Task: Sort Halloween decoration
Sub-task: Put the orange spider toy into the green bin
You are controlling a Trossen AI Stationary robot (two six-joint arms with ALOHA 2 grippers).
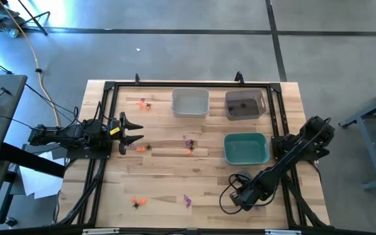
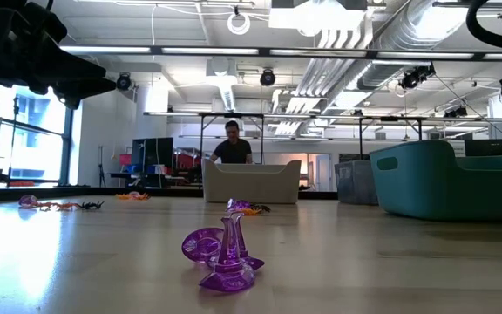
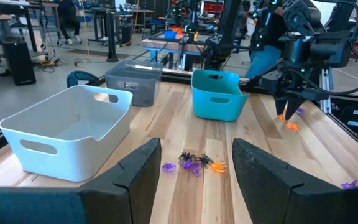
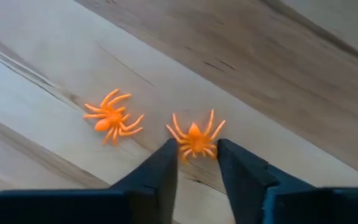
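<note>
The right gripper [image 4: 194, 163] is down at the table's 5 o'clock corner, jaws narrowly parted around an orange spider [image 4: 194, 139], apparently not clamped on it yet; a second orange spider [image 4: 112, 116] lies just beside. The left gripper [image 1: 136, 132] hovers at 9 o'clock, jaws wide, holding nothing. More trinkets sit mid-table [image 1: 188, 145], with the white bin [image 1: 190, 103], dark bin [image 1: 245, 104] and teal bin [image 1: 246, 148] toward 12 to 3 o'clock.

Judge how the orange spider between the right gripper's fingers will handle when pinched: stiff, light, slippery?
The orange spider looks thin and flat, so probably very light. Its splayed legs seem slender, likely bendy. The right gripper brackets only its rear edge, so it may slip or skid away.
</note>
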